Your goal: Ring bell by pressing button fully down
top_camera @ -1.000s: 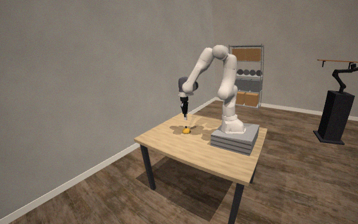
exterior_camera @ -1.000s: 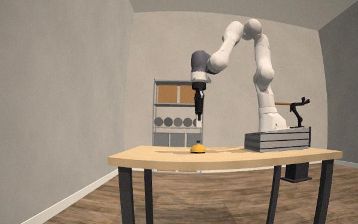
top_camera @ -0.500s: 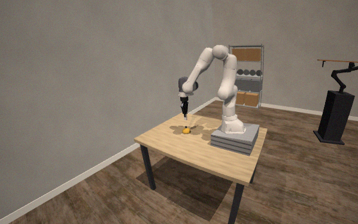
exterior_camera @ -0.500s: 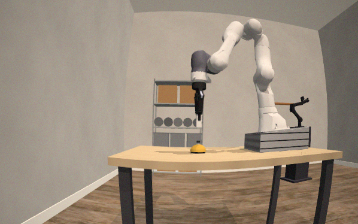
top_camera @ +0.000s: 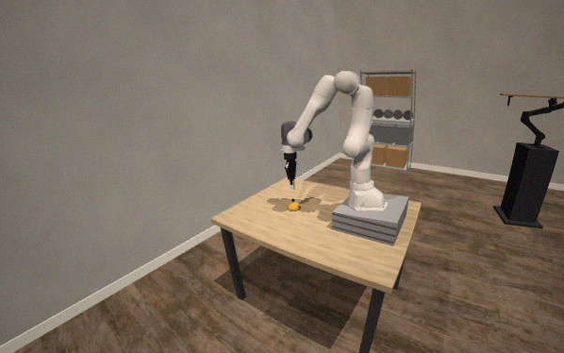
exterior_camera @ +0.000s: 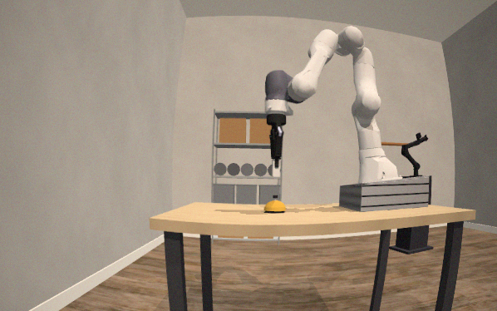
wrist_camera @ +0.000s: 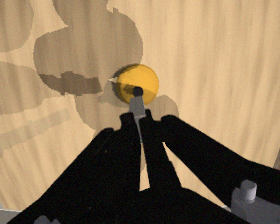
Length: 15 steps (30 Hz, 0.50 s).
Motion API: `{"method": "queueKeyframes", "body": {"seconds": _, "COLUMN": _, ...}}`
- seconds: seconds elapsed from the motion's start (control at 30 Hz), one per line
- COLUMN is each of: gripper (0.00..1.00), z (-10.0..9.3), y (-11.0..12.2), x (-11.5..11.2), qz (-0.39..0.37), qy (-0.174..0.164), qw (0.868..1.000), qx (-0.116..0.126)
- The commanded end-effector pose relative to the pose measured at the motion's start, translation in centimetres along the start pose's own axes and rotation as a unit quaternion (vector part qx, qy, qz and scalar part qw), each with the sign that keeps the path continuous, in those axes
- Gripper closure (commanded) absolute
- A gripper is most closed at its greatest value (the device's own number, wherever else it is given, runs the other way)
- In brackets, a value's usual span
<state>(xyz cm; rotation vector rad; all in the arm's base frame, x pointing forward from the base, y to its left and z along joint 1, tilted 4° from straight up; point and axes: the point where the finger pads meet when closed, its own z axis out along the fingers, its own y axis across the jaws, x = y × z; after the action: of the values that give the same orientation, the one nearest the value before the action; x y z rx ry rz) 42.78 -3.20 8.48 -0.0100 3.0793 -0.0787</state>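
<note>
The bell point(top_camera: 293, 206) point(exterior_camera: 274, 206) point(wrist_camera: 141, 82) is a small yellow dome with a dark button point(exterior_camera: 275, 196) point(wrist_camera: 138, 91) on top. It stands upright on the wooden table point(top_camera: 308, 241) point(exterior_camera: 305, 220), near the far left part. My gripper point(top_camera: 291, 187) point(exterior_camera: 276, 166) point(wrist_camera: 138, 106) is shut on a small light-grey piece, pointing straight down. It hangs well above the bell, about over the button, with a clear gap between the fingertips and the button in the top and exterior views.
The robot's grey base block point(top_camera: 371, 218) point(exterior_camera: 385, 196) sits on the table to the right of the bell. A metal shelf point(top_camera: 389, 120) point(exterior_camera: 244, 158) stands by the back wall. A black stand with a second arm point(top_camera: 530, 179) is off to the right on the floor.
</note>
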Motion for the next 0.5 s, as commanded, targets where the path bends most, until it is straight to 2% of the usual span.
{"method": "queueKeyframes", "body": {"seconds": 0.0, "gripper": 1.0, "z": 0.3, "y": 0.0, "x": 0.1, "qz": 0.001, "qy": 0.0, "qw": 1.0, "qx": 0.0}}
{"method": "queueKeyframes", "body": {"seconds": 0.47, "gripper": 1.0, "z": 1.8, "y": 0.2, "x": 0.1, "qz": 0.0, "qy": 0.0, "qw": 1.0, "qx": -0.001}}
